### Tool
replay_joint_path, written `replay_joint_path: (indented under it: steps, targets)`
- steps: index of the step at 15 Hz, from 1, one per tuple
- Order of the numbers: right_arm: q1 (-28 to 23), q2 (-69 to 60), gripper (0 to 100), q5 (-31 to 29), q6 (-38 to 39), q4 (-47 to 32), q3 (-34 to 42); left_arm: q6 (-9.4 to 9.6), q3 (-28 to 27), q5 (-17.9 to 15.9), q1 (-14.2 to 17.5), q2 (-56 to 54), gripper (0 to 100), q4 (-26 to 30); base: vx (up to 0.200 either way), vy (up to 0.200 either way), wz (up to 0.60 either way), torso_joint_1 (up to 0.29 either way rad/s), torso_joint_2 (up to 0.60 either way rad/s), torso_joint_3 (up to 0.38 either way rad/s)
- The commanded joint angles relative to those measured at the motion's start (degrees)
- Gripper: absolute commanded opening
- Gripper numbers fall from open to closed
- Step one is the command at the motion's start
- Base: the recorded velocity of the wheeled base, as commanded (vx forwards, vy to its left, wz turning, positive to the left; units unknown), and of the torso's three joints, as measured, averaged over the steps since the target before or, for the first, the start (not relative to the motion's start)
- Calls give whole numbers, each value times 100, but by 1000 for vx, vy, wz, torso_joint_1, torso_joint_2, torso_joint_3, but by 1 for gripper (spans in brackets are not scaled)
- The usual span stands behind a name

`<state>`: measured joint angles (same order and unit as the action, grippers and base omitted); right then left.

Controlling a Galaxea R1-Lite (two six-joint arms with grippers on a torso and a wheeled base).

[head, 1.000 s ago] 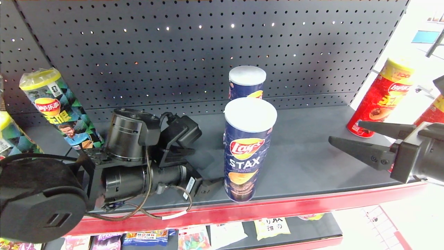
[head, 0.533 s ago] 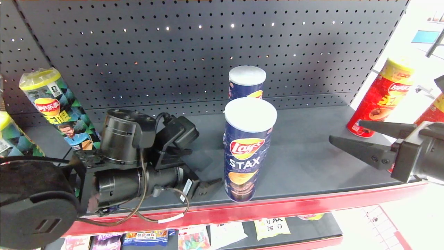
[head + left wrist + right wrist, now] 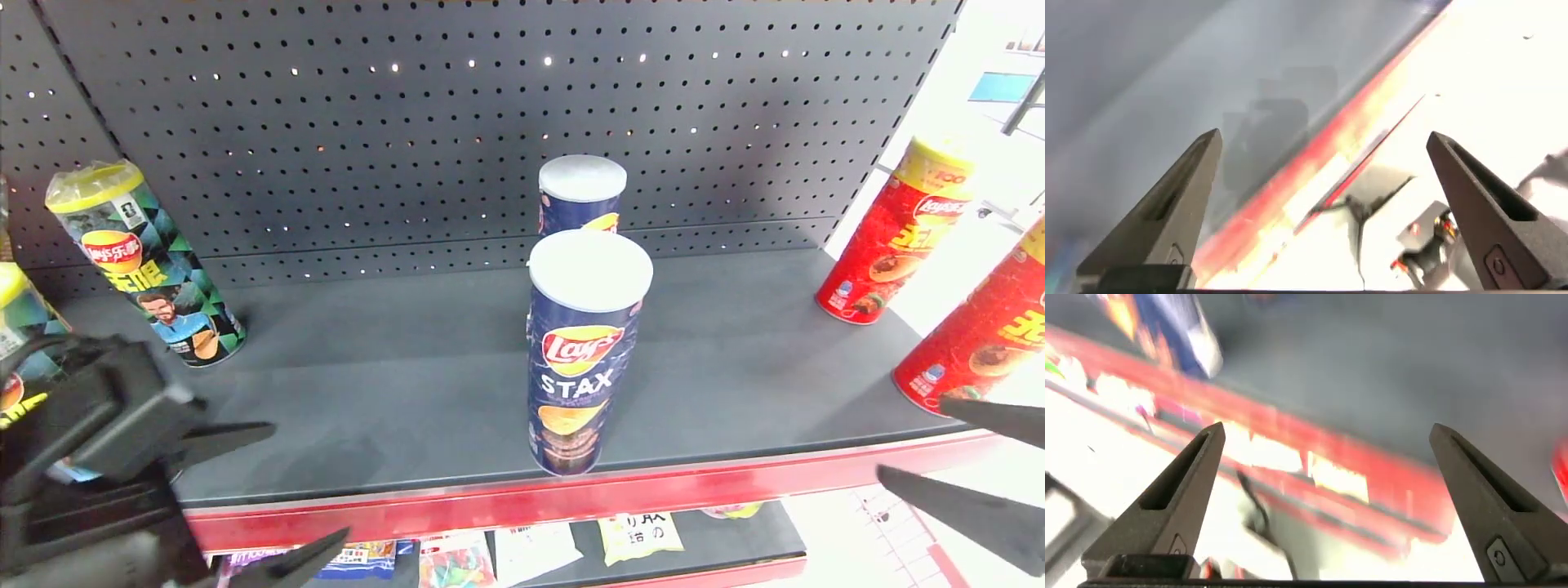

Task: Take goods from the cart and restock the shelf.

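Note:
Two blue chip cans stand upright mid-shelf, one near the front edge (image 3: 588, 351) and one behind it (image 3: 581, 192). The shelf (image 3: 392, 384) is dark grey with a red front lip. My left gripper (image 3: 310, 479) hangs open and empty at the lower left, in front of the lip. Over at the lower right, my right gripper (image 3: 910, 437) is likewise open and empty, just off the shelf's front corner. The left wrist view shows the left gripper (image 3: 1323, 137) spread over the blurred red lip (image 3: 1315, 196). The right gripper (image 3: 1327, 429) frames the lip, with the front blue can (image 3: 1176, 331) blurred beyond.
Green chip cans (image 3: 143, 261) (image 3: 16, 327) stand at the shelf's left end and two red ones (image 3: 898, 229) (image 3: 980, 327) at its right end. A perforated back panel (image 3: 457, 122) closes the rear. Snack packets (image 3: 531, 547) lie on the lower shelf. Bare shelf lies on both sides of the blue cans.
The left arm has drawn back off the shelf from beside the front blue can to the lower left. The right gripper has dropped down and right, uncovering the nearer red can.

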<state>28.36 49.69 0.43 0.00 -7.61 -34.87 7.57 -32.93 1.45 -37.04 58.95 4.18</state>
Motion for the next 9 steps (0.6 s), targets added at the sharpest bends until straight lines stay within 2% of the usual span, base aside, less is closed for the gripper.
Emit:
replay_joint_path:
  steps: [1, 3, 4, 5, 6, 7, 8, 9]
  targets:
    - [-137, -2112, 100, -851, 18, -1718, 94, -335, 243, 382, 1067, -3522, 100, 2588, 0, 0, 0, 0, 0, 0]
    - [-515, -2956, 100, -1282, 18, -2632, 68, -353, 111, 373, 1849, -4313, 100, 3546, 0, 0, 0, 0, 0, 0]
    - [-726, -3158, 100, -1326, 18, -2878, 68, -353, 111, 373, 2086, -4472, 100, 3704, 0, 0, 0, 0, 0, 0]
    - [-1394, -3598, 100, -1335, 18, -3361, 85, -458, 164, 373, 2666, -4691, 100, 3897, 0, 0, 0, 0, 0, 0]
    - [-1957, -3879, 100, -1326, 18, -3651, 112, -713, 217, 373, 3062, -4735, 100, 3959, 0, 0, 0, 0, 0, 0]
    - [-2387, -4081, 100, -1317, 35, -3880, 120, -977, 260, 373, 3308, -4735, 100, 3959, 0, 0, 0, 0, 0, 0]
    - [-2748, -4283, 100, -1317, 35, -4091, 129, -1170, 348, 373, 3519, -4735, 100, 3950, 0, 0, 0, 0, 0, 0]
    - [-2959, -4442, 100, -1291, 35, -4205, 138, -1258, 427, 373, 3712, -4770, 100, 3950, 0, 0, 0, 0, 0, 0]
